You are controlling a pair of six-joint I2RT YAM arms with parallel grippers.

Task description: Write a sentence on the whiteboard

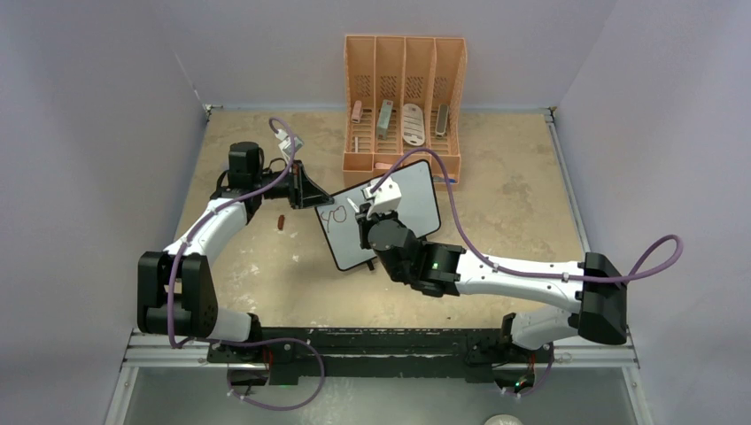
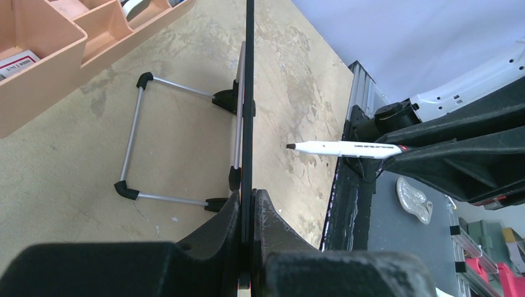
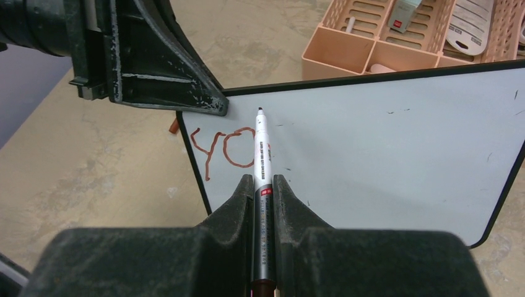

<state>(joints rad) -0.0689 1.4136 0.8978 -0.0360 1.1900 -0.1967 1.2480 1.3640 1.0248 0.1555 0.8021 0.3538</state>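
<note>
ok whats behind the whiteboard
Behind the whiteboard, a metal stand with black corners lies on the table, the orange organizer beyond. The board's back face shows only edge-on.

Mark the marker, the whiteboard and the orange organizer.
marker (image 3: 262, 151), right wrist view, white barrel.
whiteboard (image 3: 396, 167), right wrist view, bare white face.
orange organizer (image 1: 390, 57), top external view, upper back wall.

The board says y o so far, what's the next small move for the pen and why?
Probably ease the pen tip forward onto the whiteboard just right of the "yo" to start the next letter. The left wrist view shows the tip off the surface, the right jaws are shut on the pen, and the left jaws clamp the board's edge.
</note>
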